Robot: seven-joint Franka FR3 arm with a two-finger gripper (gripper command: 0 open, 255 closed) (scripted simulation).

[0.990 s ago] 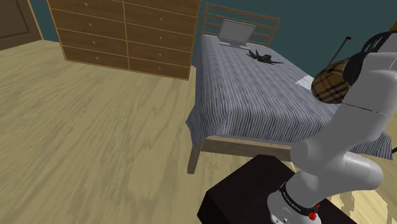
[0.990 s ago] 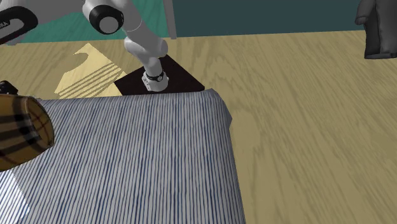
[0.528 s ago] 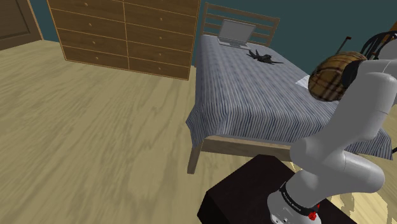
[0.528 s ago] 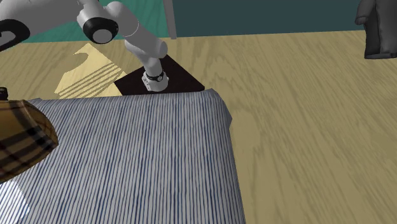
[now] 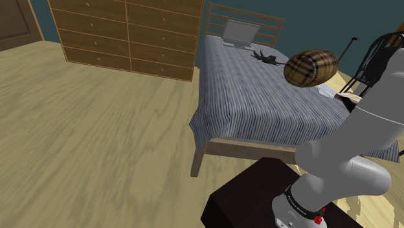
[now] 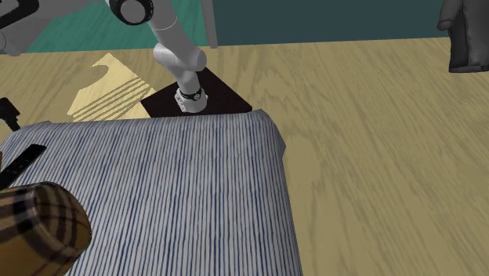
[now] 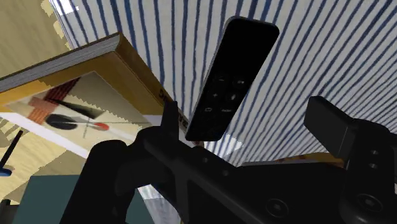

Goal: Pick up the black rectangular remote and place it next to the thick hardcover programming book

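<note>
In the shoulder view the white arm (image 5: 362, 139) rises from its dark stand (image 5: 249, 197) and leans over the near corner of the bed (image 5: 259, 97), which wears a blue-and-white striped cover. A rounded plaid thing (image 5: 311, 67), tan and brown, shows above the cover towards that view's right. A laptop (image 5: 237, 34) stands open at the headboard, with a small black object (image 5: 267, 58) just in front of it. A wooden dresser (image 5: 126, 32) stands against the wall at the left, on a pale wooden floor (image 5: 90, 142).

In the second exterior view the stand (image 6: 223, 98) sits just beyond the bed's end and the arm (image 6: 176, 51) reaches away to the upper left. The black remote (image 6: 23, 160) lies flat on the striped cover near that view's left edge. The plaid thing (image 6: 39, 229) shows at the lower left corner, just below the remote. A dark coat (image 6: 467, 35) hangs at the upper right.

In the wrist view the gripper (image 7: 248, 127) hangs over the bed with its fingers (image 7: 326, 122) set wide apart, clasping nothing. The remote (image 7: 232, 76) lies on the cover beyond them, buttons up, one end reaching towards the gap. Just beside its long edge sits the thick book (image 7: 76, 86), corner towards the remote, its cover bearing an abstract picture; whether the two touch I cannot tell
</note>
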